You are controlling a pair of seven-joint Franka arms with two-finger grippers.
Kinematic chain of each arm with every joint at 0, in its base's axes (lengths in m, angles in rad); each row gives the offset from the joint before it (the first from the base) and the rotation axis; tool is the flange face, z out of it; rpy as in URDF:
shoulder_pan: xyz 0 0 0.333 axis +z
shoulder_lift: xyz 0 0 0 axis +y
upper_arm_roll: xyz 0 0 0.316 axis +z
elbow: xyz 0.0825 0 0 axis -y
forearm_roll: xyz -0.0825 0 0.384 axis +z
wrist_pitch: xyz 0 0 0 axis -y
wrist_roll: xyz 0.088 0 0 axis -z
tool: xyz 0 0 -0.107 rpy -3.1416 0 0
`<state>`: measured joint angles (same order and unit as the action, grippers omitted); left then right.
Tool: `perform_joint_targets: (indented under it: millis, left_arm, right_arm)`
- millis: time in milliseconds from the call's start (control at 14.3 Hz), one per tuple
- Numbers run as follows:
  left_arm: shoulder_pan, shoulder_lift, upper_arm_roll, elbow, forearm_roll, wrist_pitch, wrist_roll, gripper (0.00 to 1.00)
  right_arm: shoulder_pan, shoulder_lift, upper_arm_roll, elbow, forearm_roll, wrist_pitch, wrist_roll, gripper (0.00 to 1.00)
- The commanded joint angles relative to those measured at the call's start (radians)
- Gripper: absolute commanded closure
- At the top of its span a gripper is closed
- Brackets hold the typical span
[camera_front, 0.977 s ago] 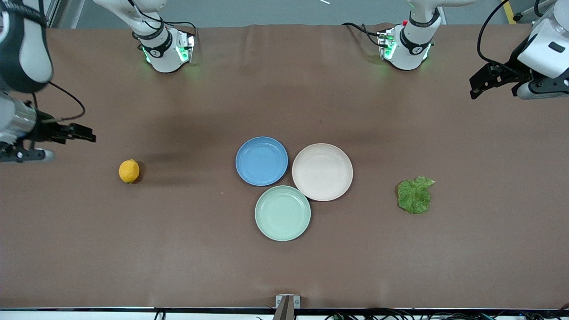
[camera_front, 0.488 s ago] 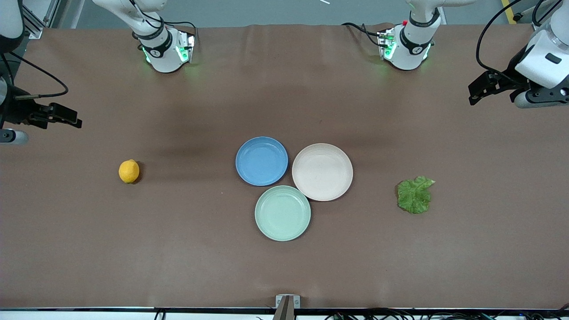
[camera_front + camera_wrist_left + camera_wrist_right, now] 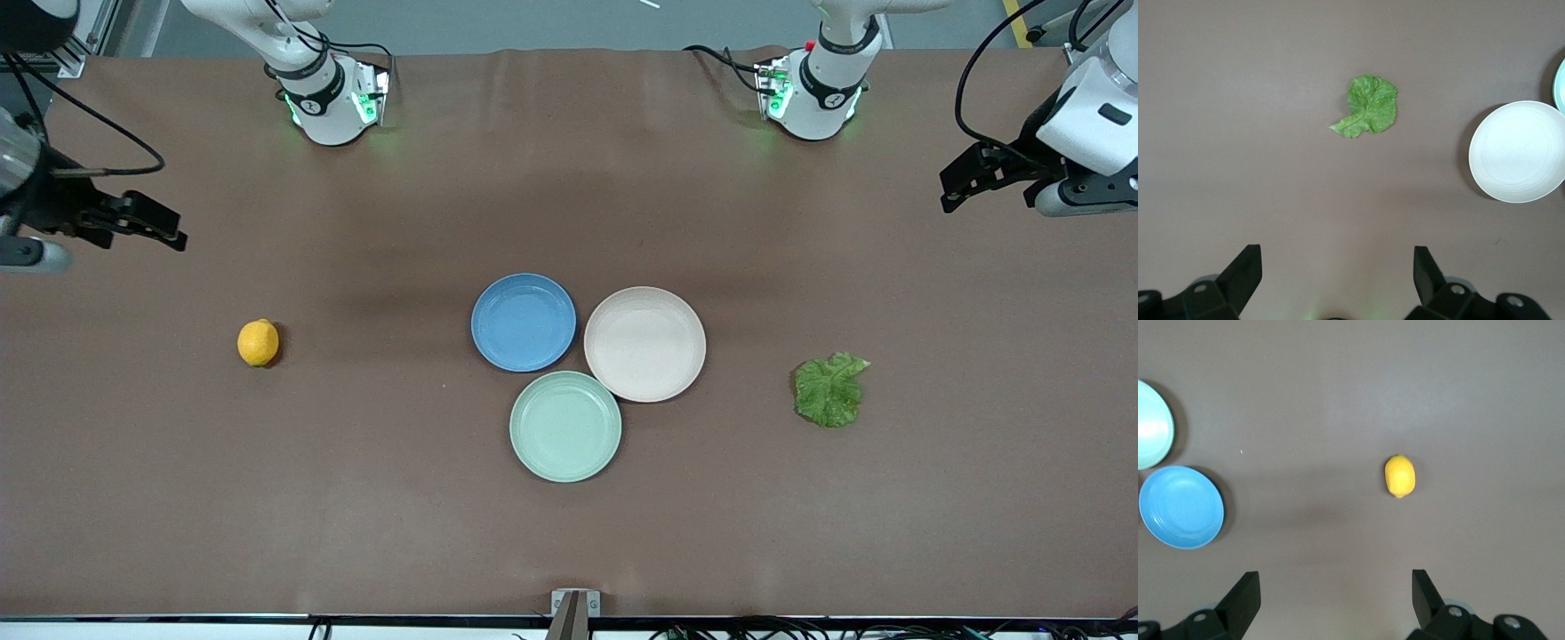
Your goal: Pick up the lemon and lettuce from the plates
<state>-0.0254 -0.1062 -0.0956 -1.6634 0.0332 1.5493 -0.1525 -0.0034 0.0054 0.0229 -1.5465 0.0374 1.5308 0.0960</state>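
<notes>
Lemon [image 3: 258, 342]: one, small, oval, yellow-orange; lies bare on the brown table [image 3: 373, 533], left-middle of the front view, toward the right arm's end, well apart from every plate; shows also in the right wrist view [image 3: 1399, 476], with no dish under it.

Lettuce [image 3: 829, 389]: one flat crinkled green leaf, ragged at the edges; lies on the table in the right-middle of the front view, toward the left arm's end, near the beige-pink plate but clear of it; shows also in the left wrist view [image 3: 1367, 107], stem end pointing away from the plate.

Plates, three, clustered at the centre of the front view (nothing lies in any of them): blue plate [image 3: 524, 321], upper left of the cluster; beige-pink plate [image 3: 645, 343], just beside it toward the left arm's end; mint-green plate [image 3: 565, 426], nearest the front camera, its rim meeting or all but meeting the other two.

Right end effector [image 3: 164, 231]: at the upper left edge of the front view, in the air over bare table, up from the lemon; fingers spread wide, nothing between them; the right wrist view shows the two fingers [image 3: 1245, 593] far apart.

Left end effector [image 3: 962, 182]: at the upper right edge of the front view, over bare table, up from the lettuce; fingers [image 3: 1425, 267] spread wide in the left wrist view, holding nothing.
</notes>
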Motion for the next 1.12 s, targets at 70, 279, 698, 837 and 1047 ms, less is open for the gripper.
perform_joint_targets:
  millis: [70, 279, 698, 837, 1047]
  left_arm:
    - [0.002, 0.017, -0.004, 0.028, 0.014, -0.005, 0.013, 0.0]
    - [0.002, 0.017, -0.001, 0.028, 0.008, -0.005, 0.013, 0.0]
    - [0.004, 0.017, 0.0, 0.028, 0.008, -0.005, 0.025, 0.0]
    - [0.004, 0.017, 0.0, 0.028, 0.008, -0.005, 0.025, 0.0]
    - [0.004, 0.017, 0.0, 0.028, 0.008, -0.005, 0.025, 0.0]
  right_arm:
    - [-0.033, -0.004, -0.006, 0.062, -0.004, -0.014, 0.001, 0.0]
    - [-0.043, -0.011, -0.008, 0.06, -0.007, -0.04, -0.028, 0.0]
    - [-0.072, -0.004, -0.008, 0.117, -0.008, -0.04, -0.105, 0.0]
    - [-0.076, -0.004, -0.008, 0.118, -0.008, -0.04, -0.102, 0.0]
    - [-0.078, -0.004, -0.008, 0.118, -0.008, -0.038, -0.098, 0.0]
